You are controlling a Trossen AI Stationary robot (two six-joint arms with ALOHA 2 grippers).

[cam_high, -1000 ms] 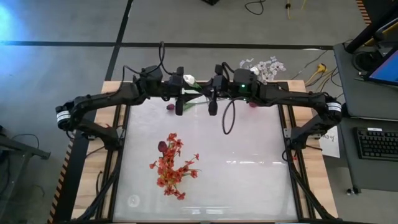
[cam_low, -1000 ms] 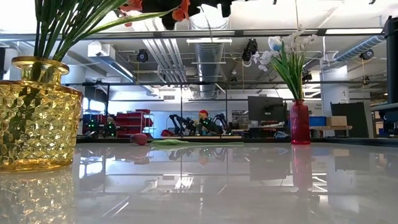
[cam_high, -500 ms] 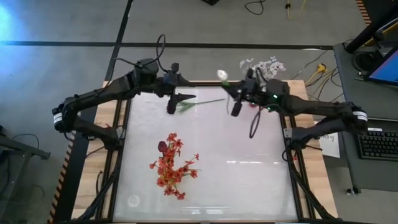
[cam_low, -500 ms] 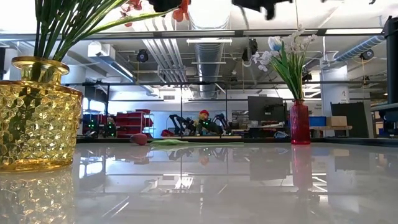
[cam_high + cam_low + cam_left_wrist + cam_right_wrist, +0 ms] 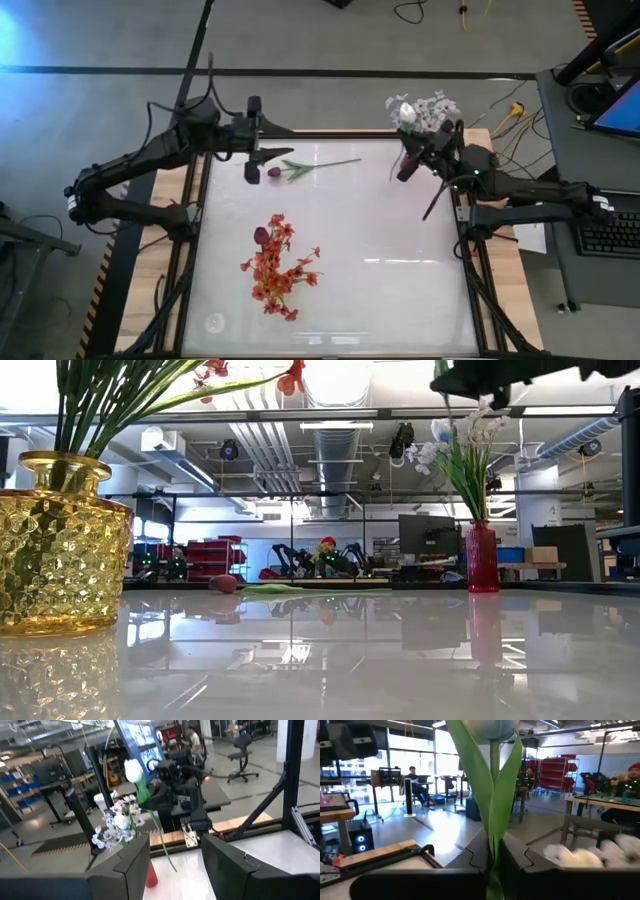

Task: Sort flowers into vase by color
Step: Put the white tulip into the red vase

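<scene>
My right gripper [image 5: 406, 163] is at the table's far right, shut on a white tulip [image 5: 133, 770], right beside the red vase [image 5: 481, 557] of white blossom sprays [image 5: 428, 108]. The tulip's bud [image 5: 404, 110] stands above the fingers. My left gripper [image 5: 251, 168] hangs open at the far left, holding nothing. Just to its right a maroon tulip [image 5: 276, 172] lies flat on the table, with its stem [image 5: 330, 163] pointing right. The yellow vase [image 5: 60, 540] holds red-orange sprays [image 5: 275, 265]. My right gripper pinches the white tulip's green stem [image 5: 493, 847] between its two fingers, below the leaves. The fingers come about level from the table's right side and lie across the stem. The tulip stands upright, bud up, and its lower stem [image 5: 169, 857] hangs clear of the table.
The glossy white tabletop [image 5: 400, 270] has black rails along its left and right edges. The yellow vase stands left of its middle and the red vase at the far right corner. A desk with a keyboard [image 5: 607, 228] is beyond the right edge.
My right gripper has carried the white tulip from the far middle toward the table's right edge, up to the red vase, with the tulip staying upright. My left gripper has drawn back toward the left edge. The maroon tulip has stayed on the table.
</scene>
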